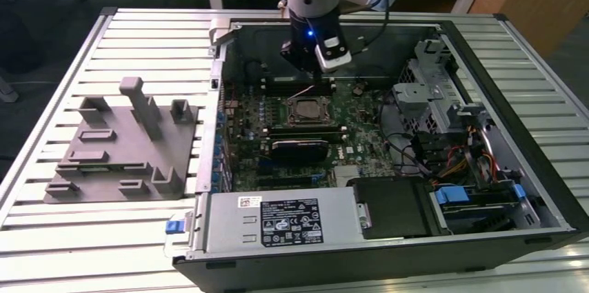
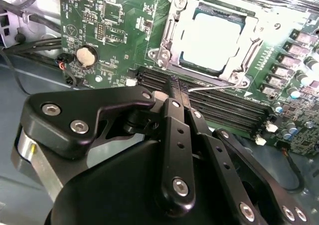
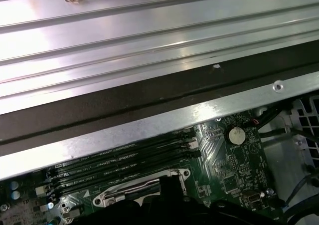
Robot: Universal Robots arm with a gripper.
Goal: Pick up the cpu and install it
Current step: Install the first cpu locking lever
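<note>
The cpu (image 2: 213, 38) sits inside the socket (image 2: 169, 33). The gripper (image 2: 174, 93), fingers together and holding nothing, hangs beside the socket. Installation appears incomplete.

Glossy silver metal cpu (image 2: 213, 38), matt black gripper (image 2: 172, 93), ribbed brushed-metal table (image 1: 138, 45), matt grey plastic fixture (image 1: 124, 145).

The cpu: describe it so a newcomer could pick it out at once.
Start at the open computer case and find the green motherboard inside. Near its middle sits a metal-framed socket, and the cpu lies flat in it. It is the one plain, pale, shiny square among dark slots and small components.
</note>
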